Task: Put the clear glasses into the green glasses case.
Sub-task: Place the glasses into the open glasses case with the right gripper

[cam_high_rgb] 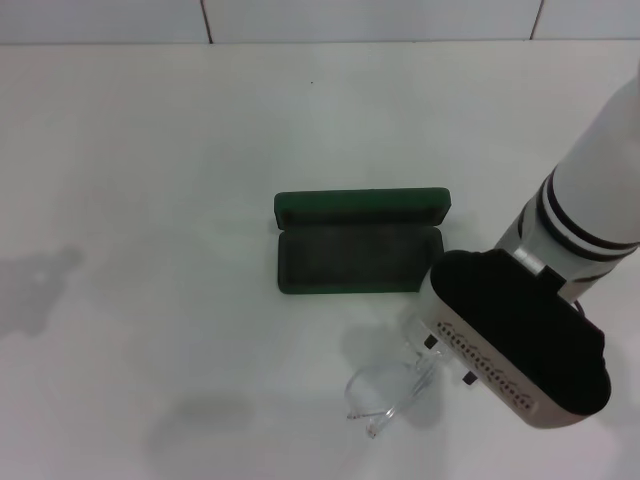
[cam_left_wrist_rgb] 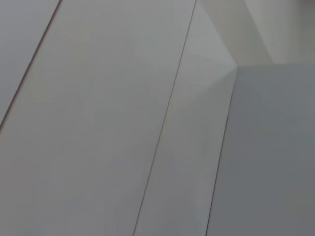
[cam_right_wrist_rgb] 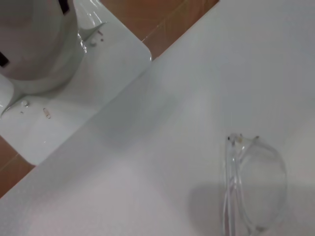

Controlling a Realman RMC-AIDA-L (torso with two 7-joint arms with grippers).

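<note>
The green glasses case (cam_high_rgb: 358, 243) lies open in the middle of the white table (cam_high_rgb: 150, 200), its dark inside facing up and its lid standing along the far side. The clear glasses (cam_high_rgb: 388, 393) are nearer to me, just left of the case's near right corner, and cast a faint shadow. They also show in the right wrist view as clear glasses (cam_right_wrist_rgb: 255, 189). My right gripper (cam_high_rgb: 442, 356) hangs right over their right end; whether it touches or holds them cannot be told. My left gripper is out of view.
A tiled wall (cam_high_rgb: 300, 18) runs along the table's far edge. The right wrist view shows the table's edge with my white base (cam_right_wrist_rgb: 74, 73) and brown floor (cam_right_wrist_rgb: 152, 19) beyond it. The left wrist view shows only pale wall panels (cam_left_wrist_rgb: 98, 123).
</note>
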